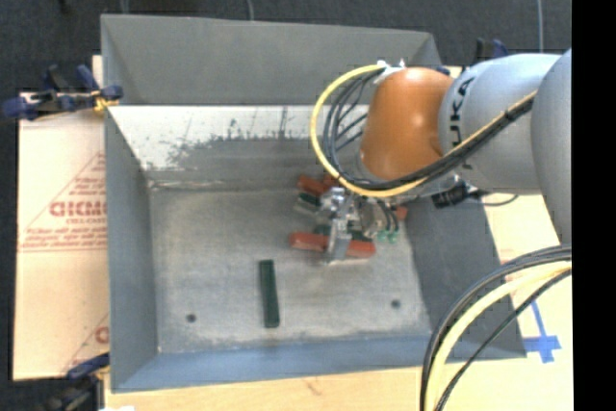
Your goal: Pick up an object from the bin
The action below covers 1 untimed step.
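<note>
My gripper [336, 228] hangs low over the right middle of the bin floor, under the arm's orange cover. Right beneath it lies a flat red thing [309, 243] whose ends stick out to the left and right of the gripper. Just behind it, toward the back wall, sit another red-orange piece [311, 185] and a small dark piece [308, 200]. A small green thing [387, 232] peeks out on the gripper's right. Whether anything is held is hidden by the gripper body.
A dark green bar [269, 294] lies alone on the floor toward the front, left of the gripper. The arm and its looped cables cover the bin's right rear part.
</note>
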Each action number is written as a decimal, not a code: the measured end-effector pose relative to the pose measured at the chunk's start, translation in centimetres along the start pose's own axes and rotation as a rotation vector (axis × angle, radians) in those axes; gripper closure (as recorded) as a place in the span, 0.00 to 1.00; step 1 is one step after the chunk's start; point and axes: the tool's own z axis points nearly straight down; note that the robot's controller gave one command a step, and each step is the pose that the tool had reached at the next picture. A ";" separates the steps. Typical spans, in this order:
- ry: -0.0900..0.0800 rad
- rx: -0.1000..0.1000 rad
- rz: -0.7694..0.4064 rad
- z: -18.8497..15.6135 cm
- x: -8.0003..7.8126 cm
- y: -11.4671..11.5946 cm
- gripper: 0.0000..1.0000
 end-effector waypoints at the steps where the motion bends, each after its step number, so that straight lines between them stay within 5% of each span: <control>1: -0.005 0.000 0.001 -1.7 -0.2 0.0 1.00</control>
